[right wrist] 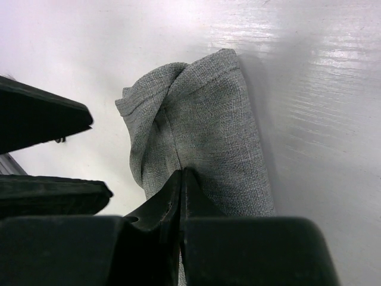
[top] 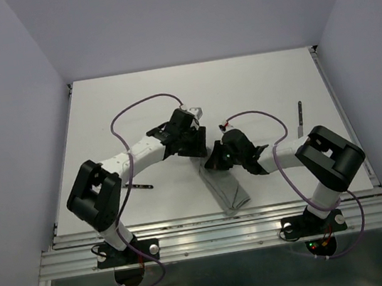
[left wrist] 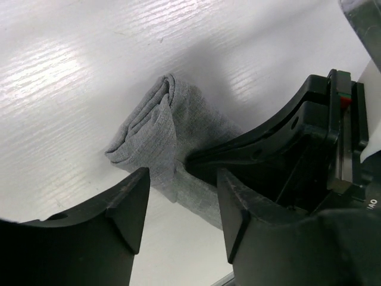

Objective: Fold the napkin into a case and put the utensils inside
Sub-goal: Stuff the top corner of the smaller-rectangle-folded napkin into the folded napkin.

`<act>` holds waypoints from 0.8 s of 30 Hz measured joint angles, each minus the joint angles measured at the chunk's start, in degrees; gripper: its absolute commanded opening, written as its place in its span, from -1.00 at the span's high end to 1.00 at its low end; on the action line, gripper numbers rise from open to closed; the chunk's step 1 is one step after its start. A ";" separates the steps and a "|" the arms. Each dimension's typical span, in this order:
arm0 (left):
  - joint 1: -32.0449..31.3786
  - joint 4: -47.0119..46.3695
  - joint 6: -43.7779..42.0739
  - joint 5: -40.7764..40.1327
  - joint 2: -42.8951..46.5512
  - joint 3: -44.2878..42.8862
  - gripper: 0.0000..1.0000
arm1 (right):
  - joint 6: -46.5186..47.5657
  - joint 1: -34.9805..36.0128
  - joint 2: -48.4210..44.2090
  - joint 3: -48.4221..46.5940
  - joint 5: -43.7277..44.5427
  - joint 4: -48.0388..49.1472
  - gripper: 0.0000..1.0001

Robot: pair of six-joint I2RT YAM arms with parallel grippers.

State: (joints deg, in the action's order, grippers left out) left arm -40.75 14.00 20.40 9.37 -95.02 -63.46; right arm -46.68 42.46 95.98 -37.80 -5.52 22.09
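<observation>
From above, the case (top: 228, 189) is seen on the white bench (top: 134, 101), at the middle of its near edge; one utensil (top: 300, 116) lies towards the right edge. In the left wrist view, the left pincer (left wrist: 178, 217) is held apart near the case's bunched end. In the right wrist view, the right pincer (right wrist: 181, 179) is closed, tips touching the cloth.

Arms: two, left arm (top: 138, 153), right arm (top: 288, 154).
Utensils: two, left utensil (top: 140, 186) near, right utensil (top: 300, 116) far.
Case (top: 228, 189): one, near centre.
Cables: two, left cable (top: 129, 113), right cable (top: 262, 113).
Table (top: 254, 83): one.
</observation>
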 measured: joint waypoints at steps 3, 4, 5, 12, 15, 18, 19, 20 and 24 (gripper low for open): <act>0.00 0.59 -0.02 -0.94 1.40 0.24 -0.12 | -0.02 0.00 0.00 -0.02 0.11 -0.04 0.99; -0.02 0.52 -0.02 -1.42 1.92 0.57 -0.11 | -0.02 0.00 0.00 -0.07 0.11 -0.11 0.98; -0.02 0.52 0.04 -2.10 2.71 1.03 -0.11 | -0.02 0.00 0.00 -0.15 0.13 -0.22 0.99; -2.38 0.74 -0.44 -5.16 4.24 3.26 0.07 | -0.09 0.00 0.00 -0.74 0.20 -0.66 0.98; -3.56 0.31 -0.42 -5.97 4.24 3.89 0.14 | -0.28 0.00 0.00 -0.74 0.17 -0.61 0.98; -3.85 0.15 -0.37 -6.67 4.17 4.20 0.22 | -0.55 0.00 0.00 -0.72 0.20 -0.61 0.99; -3.82 -0.02 -0.42 -6.80 4.02 4.20 0.22 | -0.70 0.00 0.00 -0.72 0.22 -0.61 0.98; -3.80 -0.39 -0.42 -6.97 3.78 4.20 0.25 | -0.76 0.00 0.00 -0.72 0.35 -0.61 0.99; -3.78 -1.49 -0.37 -7.58 1.38 4.20 0.41 | -0.92 0.00 0.00 -0.72 0.66 -0.61 0.98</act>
State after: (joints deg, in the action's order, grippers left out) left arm -44.53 12.51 20.03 1.78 -93.65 -59.27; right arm -47.59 42.46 95.98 -38.52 -4.86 21.47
